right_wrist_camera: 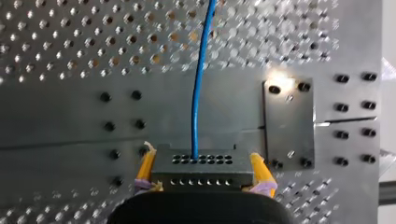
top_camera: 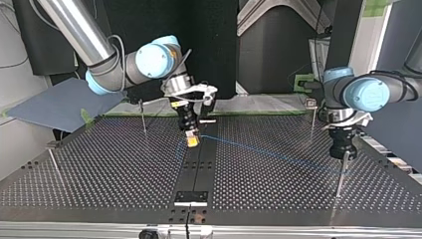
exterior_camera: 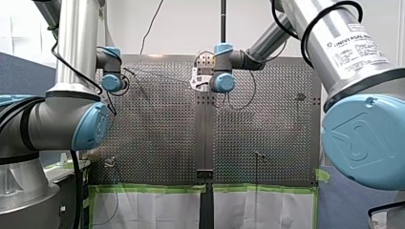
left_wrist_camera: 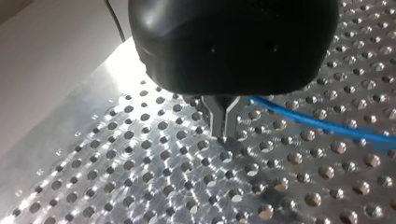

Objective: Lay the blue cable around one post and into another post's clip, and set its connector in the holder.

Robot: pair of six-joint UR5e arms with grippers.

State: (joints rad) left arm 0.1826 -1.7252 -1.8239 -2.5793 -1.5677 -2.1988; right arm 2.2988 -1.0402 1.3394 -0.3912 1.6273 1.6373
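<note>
The right gripper [right_wrist_camera: 201, 173] has its yellow pads [right_wrist_camera: 146, 166] clamped on the black connector [right_wrist_camera: 201, 163], and the blue cable [right_wrist_camera: 198, 84] runs straight ahead of it over the tabletop [right_wrist_camera: 70, 116]. The left gripper [left_wrist_camera: 222, 130] has its metal fingers together, with the cable passing just beside them.

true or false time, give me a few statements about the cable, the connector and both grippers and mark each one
1. My right gripper has its jaws shut on the black connector. True.
2. The blue cable comes out of the connector. True.
3. The connector lies loose on the table. False: it is clamped between yellow pads.
4. My left gripper has yellow pads. False: black body, bare metal jaws.
5. In the top view the cable runs from the connector toward my left gripper. True.
</note>
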